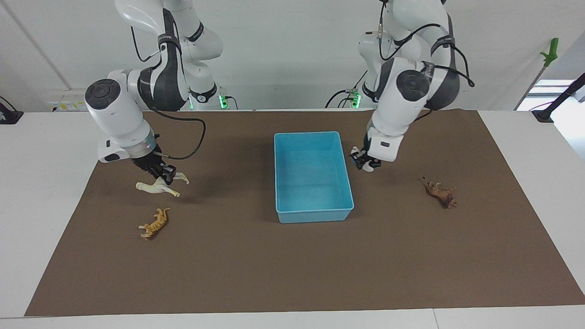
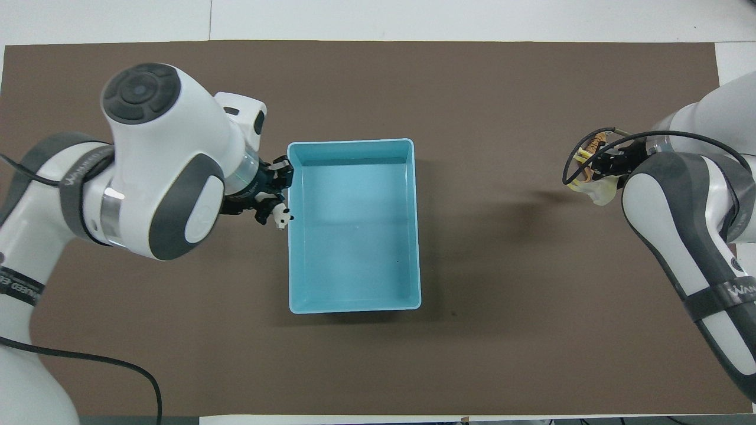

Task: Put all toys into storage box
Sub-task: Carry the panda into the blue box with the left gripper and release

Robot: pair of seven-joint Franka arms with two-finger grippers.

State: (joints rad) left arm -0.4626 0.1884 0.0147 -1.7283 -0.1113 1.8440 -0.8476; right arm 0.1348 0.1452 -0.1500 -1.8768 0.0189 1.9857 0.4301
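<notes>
Facing view: storage box (image 1: 313, 214) mid-frame, empty; left gripper (image 1: 364, 162) clamped on panda (image 1: 368, 167) by its edge; right gripper (image 1: 161, 172) closed on horse (image 1: 155, 187), centre-left; tiger (image 1: 154, 223) below; lion (image 1: 441, 193) centre-right.
Overhead view: partial lettering "WAN" on right arm (image 2: 732, 291), lower right.
</notes>
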